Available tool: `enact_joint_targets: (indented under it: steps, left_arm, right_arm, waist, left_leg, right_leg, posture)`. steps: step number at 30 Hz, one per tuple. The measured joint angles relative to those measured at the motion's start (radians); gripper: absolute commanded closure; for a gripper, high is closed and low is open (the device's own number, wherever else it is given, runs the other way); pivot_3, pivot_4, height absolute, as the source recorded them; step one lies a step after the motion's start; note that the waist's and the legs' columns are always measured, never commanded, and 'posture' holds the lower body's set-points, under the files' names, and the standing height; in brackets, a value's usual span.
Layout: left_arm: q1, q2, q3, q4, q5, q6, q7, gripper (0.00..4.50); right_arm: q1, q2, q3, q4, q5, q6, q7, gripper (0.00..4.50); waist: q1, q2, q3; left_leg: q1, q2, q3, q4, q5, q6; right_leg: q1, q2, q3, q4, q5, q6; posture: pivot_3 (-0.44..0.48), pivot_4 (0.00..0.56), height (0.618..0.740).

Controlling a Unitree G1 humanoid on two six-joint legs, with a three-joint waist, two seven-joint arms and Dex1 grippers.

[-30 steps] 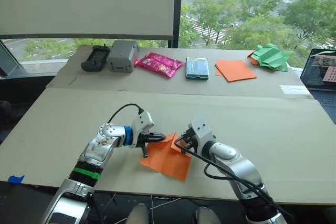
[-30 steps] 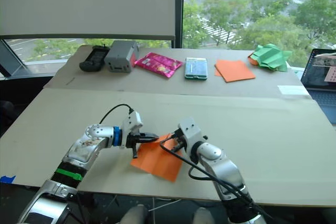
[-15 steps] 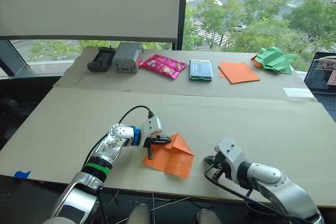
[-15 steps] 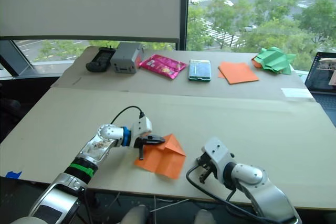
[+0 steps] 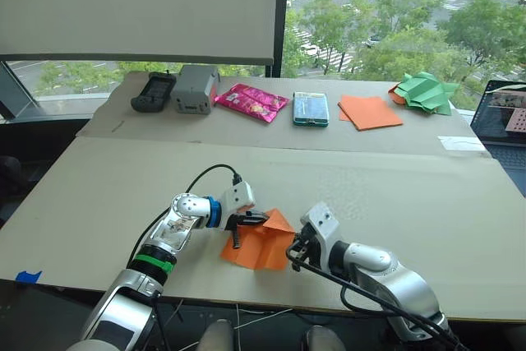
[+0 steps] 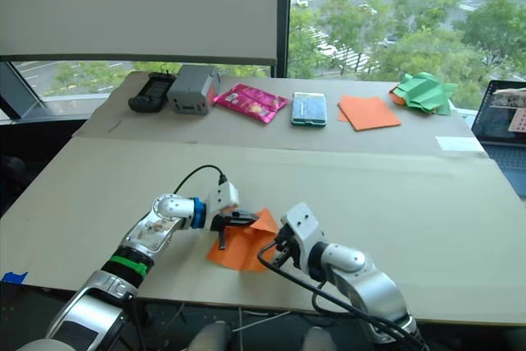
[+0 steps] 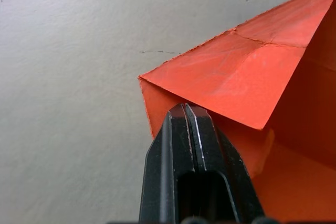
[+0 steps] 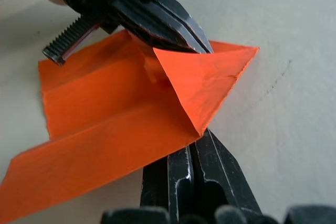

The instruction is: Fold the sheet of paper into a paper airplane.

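One sheet of paper (image 5: 259, 242), orange and partly folded with a pointed flap raised at its far corner, lies near the front edge of the cardboard-covered table (image 5: 411, 195), between two grippers. The left gripper (image 5: 256, 219) has its fingers pressed together on the paper's upper edge by the flap; in the left wrist view the closed tips (image 7: 185, 116) pinch the layer under the folded triangle. The right gripper (image 5: 294, 249) touches the sheet's right edge, and the right wrist view shows its fingers (image 8: 194, 156) closed with the paper's edge lying over them.

Along the back row stand six things: one black device (image 5: 151, 91), one grey box (image 5: 195, 89), one pink packet (image 5: 251, 101), one teal case (image 5: 311, 108), one stack of orange sheets (image 5: 370, 111) and one crumpled green paper (image 5: 424, 91). One laptop (image 5: 501, 111) sits at the right edge.

Half a second ago the right gripper hung well apart from the sheet; now it is against it, and the right side of the paper is lifted. The left gripper keeps its pinch
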Motion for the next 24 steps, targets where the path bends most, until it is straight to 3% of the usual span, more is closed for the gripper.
enact_joint_targets:
  steps: [24]
  left_arm:
    - [0.054, 0.071, -0.017, -0.155, 0.044, 0.035, 0.011, 4.47]
  right_arm:
    - [-0.116, 0.075, 0.055, 0.099, 0.006, -0.021, -0.022, 4.50]
  waist:
    - [-0.003, 0.003, -0.001]
  left_leg:
    - [0.001, 0.000, 0.000, -0.001, 0.000, 0.000]
  right_leg:
    - [-0.001, 0.000, 0.000, 0.001, 0.000, 0.000]
  posture:
    - [0.000, 0.150, 0.702]
